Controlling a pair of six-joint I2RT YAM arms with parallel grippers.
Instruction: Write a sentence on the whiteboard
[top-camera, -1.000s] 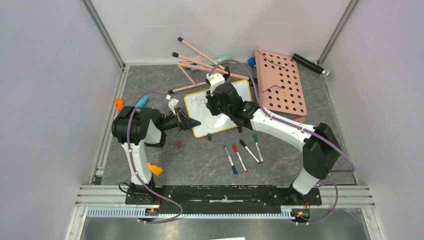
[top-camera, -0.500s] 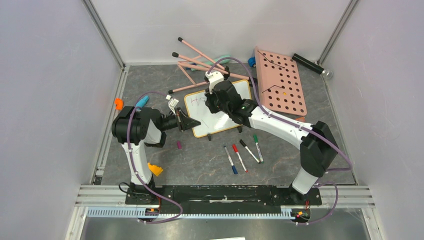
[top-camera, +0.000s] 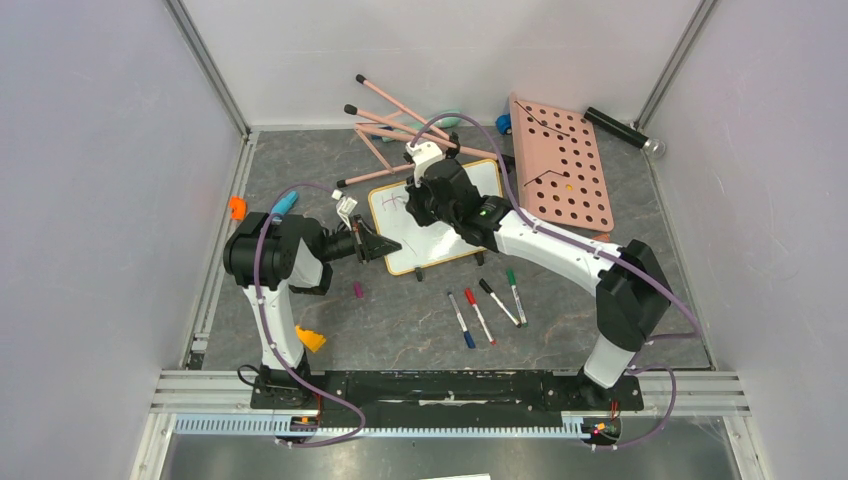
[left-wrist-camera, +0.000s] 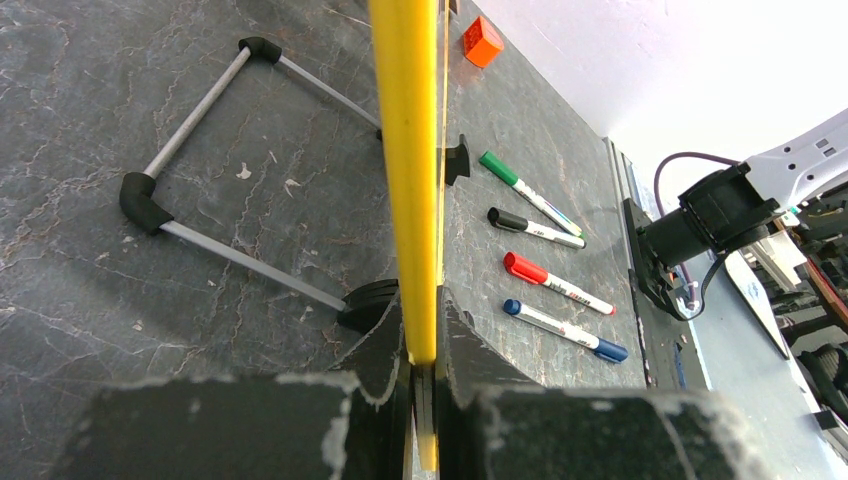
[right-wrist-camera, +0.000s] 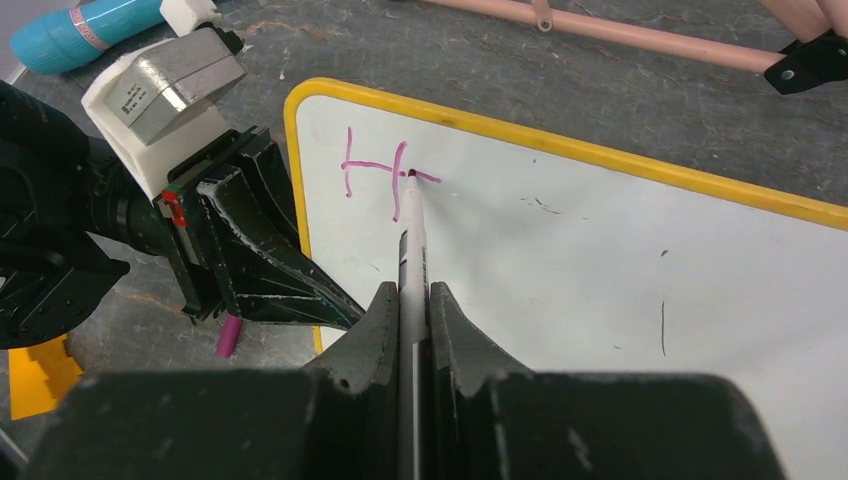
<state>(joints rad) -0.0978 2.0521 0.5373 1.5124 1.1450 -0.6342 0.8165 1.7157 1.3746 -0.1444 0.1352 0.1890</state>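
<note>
The whiteboard (top-camera: 440, 235), white with a yellow-orange rim (right-wrist-camera: 560, 148), lies mid-table on black feet. My left gripper (top-camera: 385, 248) is shut on its left rim, seen edge-on in the left wrist view (left-wrist-camera: 405, 180). My right gripper (top-camera: 420, 200) is shut on a white marker (right-wrist-camera: 412, 262) whose purple-pink tip touches the board's upper left part. Of the sentence only a purple-pink "H" (right-wrist-camera: 385, 178) shows, with the tip just right of its right upright, on a line that runs on further right. The marker's pink cap (top-camera: 358, 290) lies on the table left of the board.
Blue, red, black and green markers (top-camera: 487, 305) lie in front of the board. A pink board with round holes (top-camera: 560, 165) stands at the right. Pink rods (top-camera: 400, 120) lie behind. A black cylinder (top-camera: 620, 130) is at back right. Orange pieces (top-camera: 310, 340) and a teal object (top-camera: 284, 203) sit left.
My right gripper has moved a little left and away over the board with the marker, and the pink "H" now shows more fully. The left arm has not moved.
</note>
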